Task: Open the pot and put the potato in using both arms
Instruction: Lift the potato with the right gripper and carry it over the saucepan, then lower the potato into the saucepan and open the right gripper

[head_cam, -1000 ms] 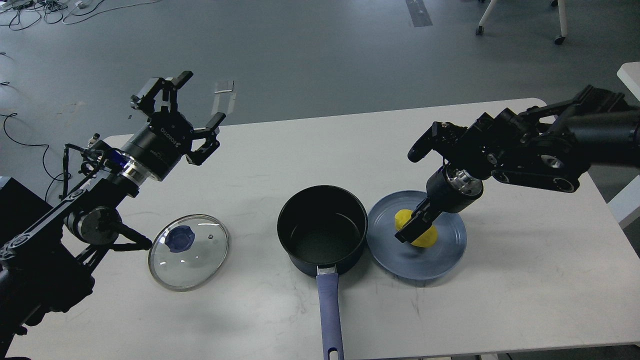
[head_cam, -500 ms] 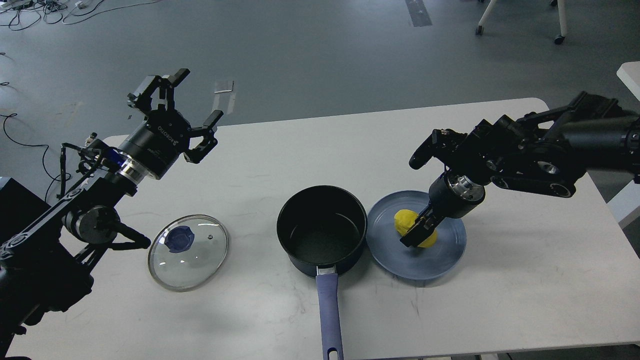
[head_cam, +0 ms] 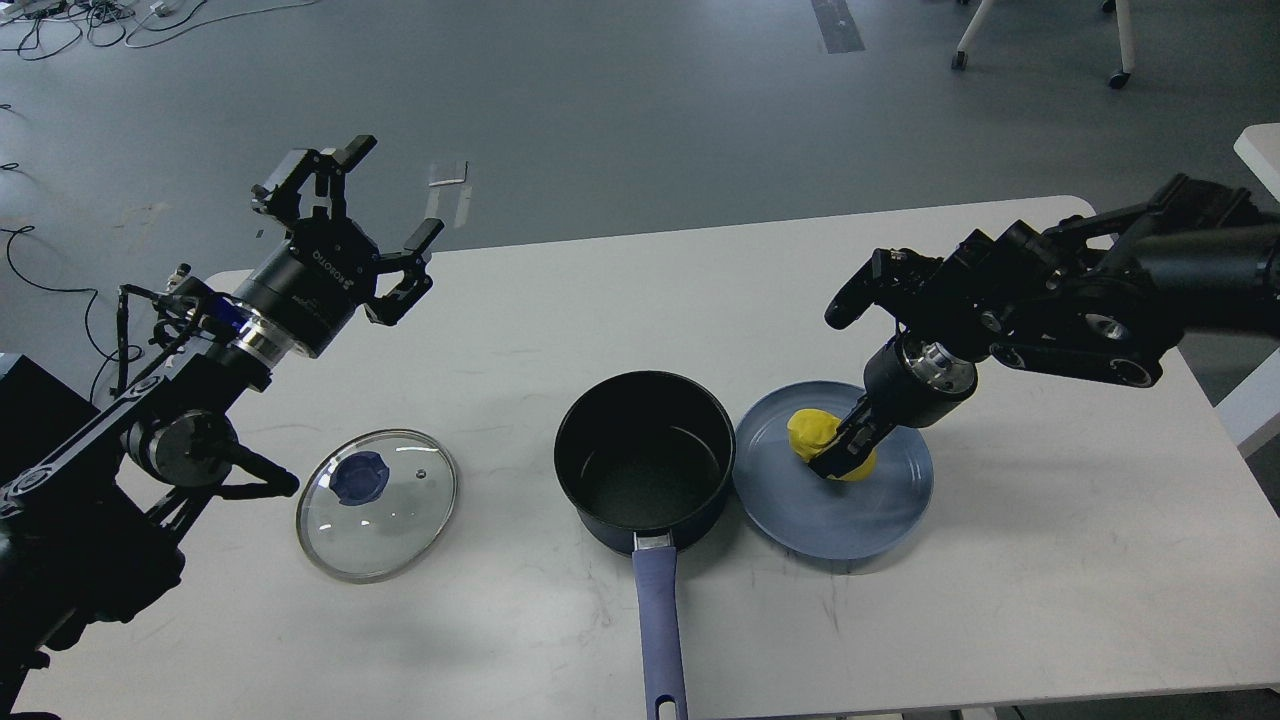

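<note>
The pot (head_cam: 645, 460) stands open at the middle of the table, its long blue handle (head_cam: 660, 630) pointing toward me. Its glass lid (head_cam: 377, 503) with the blue knob lies flat on the table to the pot's left. The yellow potato (head_cam: 812, 430) is over the blue-grey plate (head_cam: 880, 510), right of the pot. My right gripper (head_cam: 838, 458) reaches down from the right and is closed on the potato, partly hiding it. My left gripper (head_cam: 355, 200) is open and empty, raised above the table's back left, well away from the lid.
The white table (head_cam: 1050, 560) has bare surface on the right and front left. The plate touches the pot's right side. A second white table edge (head_cam: 1260, 150) is at the far right. Cables and chair legs are on the floor beyond.
My right gripper has moved slightly up and right, and the potato has risen a little with it. My left gripper has drifted slightly left and up, still open.
</note>
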Available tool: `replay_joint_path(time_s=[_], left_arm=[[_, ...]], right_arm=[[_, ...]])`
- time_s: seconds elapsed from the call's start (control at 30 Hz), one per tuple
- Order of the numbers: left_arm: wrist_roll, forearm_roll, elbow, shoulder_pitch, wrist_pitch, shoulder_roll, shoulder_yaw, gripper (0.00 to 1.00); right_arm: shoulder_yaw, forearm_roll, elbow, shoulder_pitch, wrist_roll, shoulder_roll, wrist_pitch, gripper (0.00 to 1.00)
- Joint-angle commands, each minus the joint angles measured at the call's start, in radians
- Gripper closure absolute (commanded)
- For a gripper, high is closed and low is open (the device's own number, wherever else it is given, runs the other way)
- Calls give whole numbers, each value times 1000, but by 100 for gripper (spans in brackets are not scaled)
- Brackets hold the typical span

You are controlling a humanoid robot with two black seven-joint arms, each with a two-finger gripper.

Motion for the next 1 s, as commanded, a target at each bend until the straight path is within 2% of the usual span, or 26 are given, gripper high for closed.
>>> replay_joint_path(time_s=[0.0, 0.23, 0.43, 0.6, 0.97], left_arm=[[0, 0, 0, 0, 0, 0, 0, 2], [0, 0, 0, 0, 0, 0, 0, 2], [2, -3, 0, -1, 0, 2, 0, 2], [2, 0, 0, -1, 0, 2, 0, 2], [2, 0, 0, -1, 0, 2, 0, 2]], right_arm=[[37, 9, 55, 81, 0, -37, 0, 82], [120, 18, 85, 155, 0, -37, 0, 81], [118, 135, 115, 169, 0, 55, 0, 81], [68, 136, 63, 146, 0, 170, 0, 80], [60, 138, -47, 80, 0, 280, 0, 78]])
